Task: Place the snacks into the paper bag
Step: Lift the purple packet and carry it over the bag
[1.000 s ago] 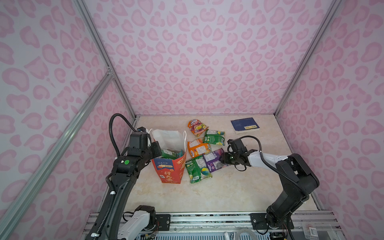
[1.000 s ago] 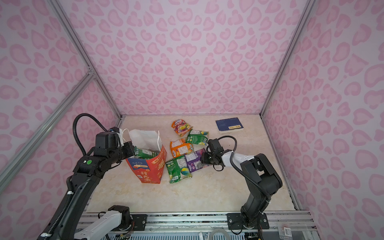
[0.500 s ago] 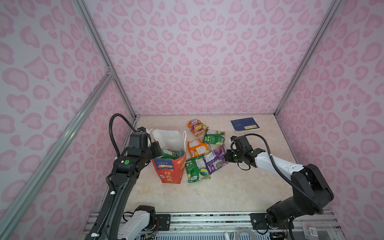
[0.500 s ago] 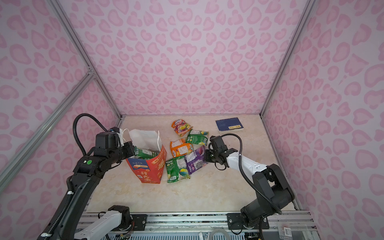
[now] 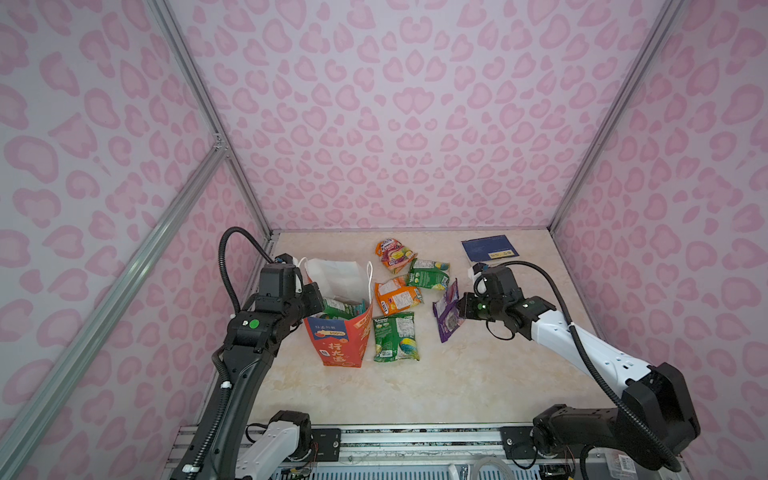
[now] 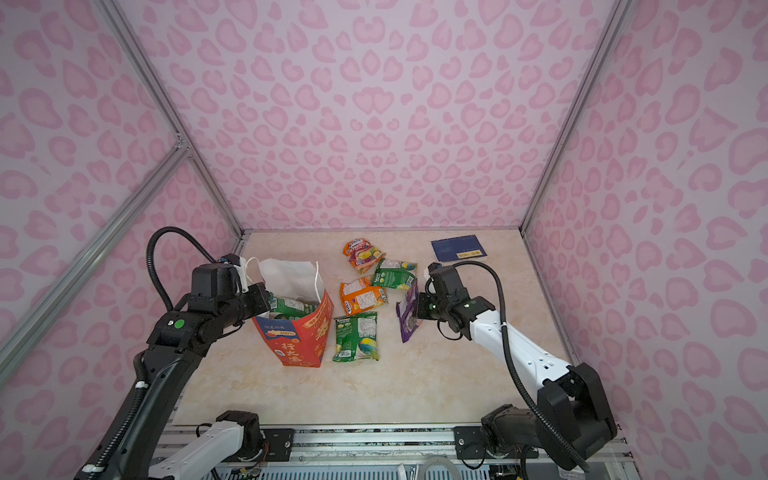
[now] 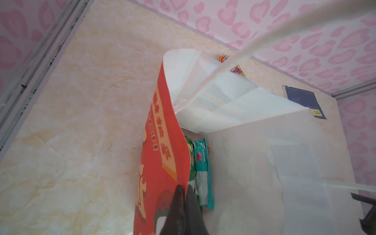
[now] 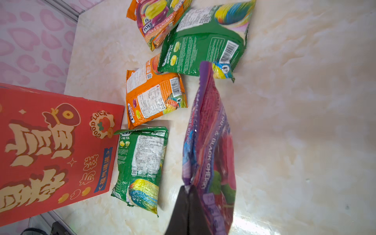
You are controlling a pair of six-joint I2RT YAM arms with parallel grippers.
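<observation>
The red paper bag (image 5: 341, 340) (image 6: 300, 338) stands open at the left. My left gripper (image 5: 318, 301) (image 7: 184, 190) is shut on its red near wall (image 7: 162, 142) at the rim. Green and teal snacks (image 7: 201, 162) (image 5: 343, 309) sit inside it. My right gripper (image 5: 459, 309) (image 8: 188, 189) is shut on the edge of a purple packet (image 5: 445, 316) (image 8: 209, 142), which hangs tilted above the table. To the right of the bag lie a green packet (image 5: 395, 336), an orange one (image 5: 397, 295), another green one (image 5: 430, 274) and an orange-pink one (image 5: 392, 253).
A dark blue book (image 5: 490, 248) lies at the back right near the wall. Pink patterned walls with metal frame posts enclose the table on three sides. The marble-look tabletop (image 5: 457, 382) is bare toward the front.
My right gripper closed on the purple packet and raised it off the table, drawing it slightly right. The left gripper and the bag have not moved.
</observation>
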